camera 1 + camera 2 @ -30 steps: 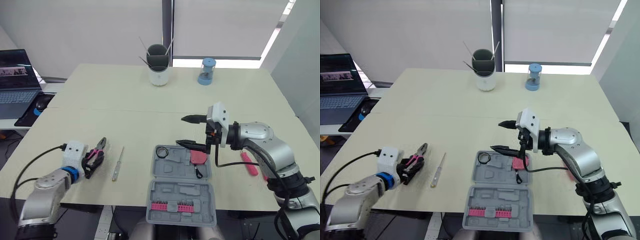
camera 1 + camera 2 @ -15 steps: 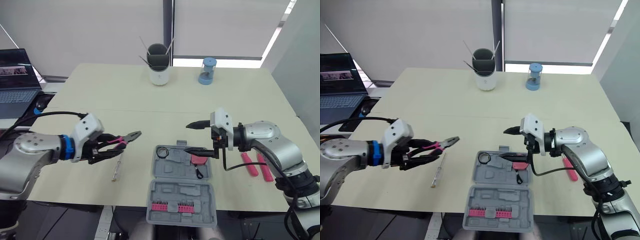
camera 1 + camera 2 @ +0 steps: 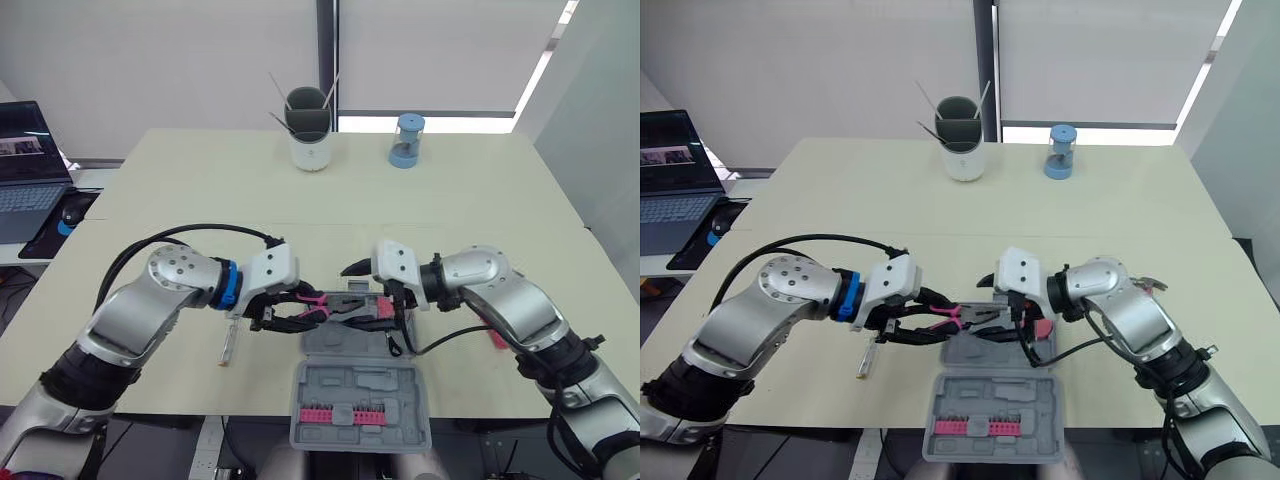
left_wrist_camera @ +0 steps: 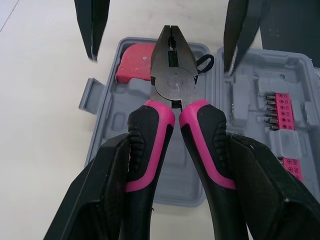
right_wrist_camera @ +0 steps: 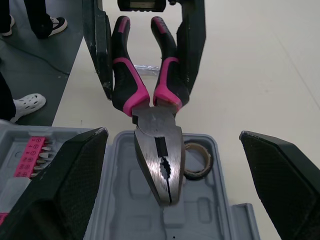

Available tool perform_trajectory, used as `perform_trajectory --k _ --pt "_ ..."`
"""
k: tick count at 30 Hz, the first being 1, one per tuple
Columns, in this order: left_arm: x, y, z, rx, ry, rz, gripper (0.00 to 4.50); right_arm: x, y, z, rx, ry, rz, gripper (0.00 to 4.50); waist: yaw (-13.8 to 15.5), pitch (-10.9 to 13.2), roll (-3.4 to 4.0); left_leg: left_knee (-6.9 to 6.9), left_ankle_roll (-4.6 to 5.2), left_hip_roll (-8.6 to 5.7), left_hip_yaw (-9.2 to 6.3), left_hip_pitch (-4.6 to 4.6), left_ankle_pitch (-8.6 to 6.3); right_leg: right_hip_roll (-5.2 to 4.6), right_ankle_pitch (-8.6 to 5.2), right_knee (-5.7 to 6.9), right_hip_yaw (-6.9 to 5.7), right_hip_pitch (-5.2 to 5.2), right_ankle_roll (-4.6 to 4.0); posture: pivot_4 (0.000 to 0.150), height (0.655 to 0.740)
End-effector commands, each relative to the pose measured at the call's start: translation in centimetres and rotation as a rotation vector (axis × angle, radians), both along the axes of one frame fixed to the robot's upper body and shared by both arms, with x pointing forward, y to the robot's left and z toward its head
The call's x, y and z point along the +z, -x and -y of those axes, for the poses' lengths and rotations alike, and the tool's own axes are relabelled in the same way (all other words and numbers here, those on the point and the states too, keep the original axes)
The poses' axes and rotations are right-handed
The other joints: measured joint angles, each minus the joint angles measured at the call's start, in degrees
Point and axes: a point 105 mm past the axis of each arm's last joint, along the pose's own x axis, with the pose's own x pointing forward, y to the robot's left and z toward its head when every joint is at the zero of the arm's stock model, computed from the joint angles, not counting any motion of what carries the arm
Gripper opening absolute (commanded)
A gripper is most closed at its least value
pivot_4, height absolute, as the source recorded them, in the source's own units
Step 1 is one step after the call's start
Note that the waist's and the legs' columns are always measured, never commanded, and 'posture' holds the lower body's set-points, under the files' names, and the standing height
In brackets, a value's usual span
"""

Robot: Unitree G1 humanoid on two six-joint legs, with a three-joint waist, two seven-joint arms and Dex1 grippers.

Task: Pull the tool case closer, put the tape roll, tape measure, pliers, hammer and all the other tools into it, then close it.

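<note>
Left gripper [image 4: 177, 150] clamped on the pink handles of the pliers [image 4: 172, 75], nose pointing away from it. The pliers' head hangs over the open tool case [image 3: 340, 380], above its tray half. Right gripper [image 5: 172, 133] spread wide and holding nothing, its fingers flanking the pliers' head without touching. Tape measure [image 4: 132, 65] and tape roll [image 5: 196, 159] lie in the case.

grey tool case [image 3: 362, 385], open flat, pink bits [image 3: 340, 412] in its near half; tape roll [image 5: 196, 159] and red tape measure [image 4: 134, 64] in the far half; pink-handled pliers [image 4: 172, 75] held level above; screwdriver [image 3: 229, 343] at its left.
</note>
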Motion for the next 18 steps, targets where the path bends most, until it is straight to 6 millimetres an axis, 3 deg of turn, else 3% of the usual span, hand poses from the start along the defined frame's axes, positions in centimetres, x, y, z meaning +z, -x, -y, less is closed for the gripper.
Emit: perform_trajectory --k 1,5,6,8,13,18 --pt "1.04 0.02 0.7 -0.052 0.001 0.051 2.58 0.86 0.12 -0.67 0.029 0.009 0.043 4.5 0.0 0.0 0.0 0.01 0.0 0.0 0.0 0.0 0.0 0.01 0.0 0.0 0.0 0.0 0.0 0.15 0.74" --pt "1.13 -0.1 1.19 -0.069 0.002 0.06 2.58 0.69 -0.06 -0.84 0.036 0.025 0.047 4.5 0.0 0.0 0.0 0.02 0.0 -0.01 0.0 0.01 0.0 0.02 0.0 0.02 -0.01 -0.01 0.0 0.15 0.74" --pt "1.1 -0.12 1.23 -0.072 -0.001 0.062 2.58 0.7 -0.02 -0.91 0.04 0.025 0.045 4.32 0.0 0.0 0.0 0.02 0.0 -0.01 0.0 0.01 0.0 0.02 0.0 0.03 -0.01 0.0 0.0 0.15 0.74" --pt "1.05 -0.1 1.26 -0.075 -0.004 0.063 2.58 0.75 0.05 -1.01 0.045 0.024 0.043 3.91 0.0 0.0 0.0 0.03 0.0 -0.01 0.0 0.01 0.0 0.02 0.0 0.03 -0.01 0.0 0.0 0.15 0.74" --pt "1.13 -0.05 1.23 -0.069 0.01 0.06 2.58 0.38 0.19 -0.79 0.064 0.055 0.046 2.23 0.0 0.0 0.0 0.04 0.0 -0.01 -0.01 0.01 0.01 0.02 0.0 0.05 0.0 0.0 0.0 0.15 0.74" --pt "0.6 -0.11 0.66 -0.061 -0.015 0.062 2.58 0.62 0.03 -0.55 0.067 0.066 0.055 1.21 0.0 0.0 0.0 0.05 0.0 -0.02 0.0 0.01 0.01 0.02 0.0 0.07 0.0 0.0 0.01 0.15 0.74"
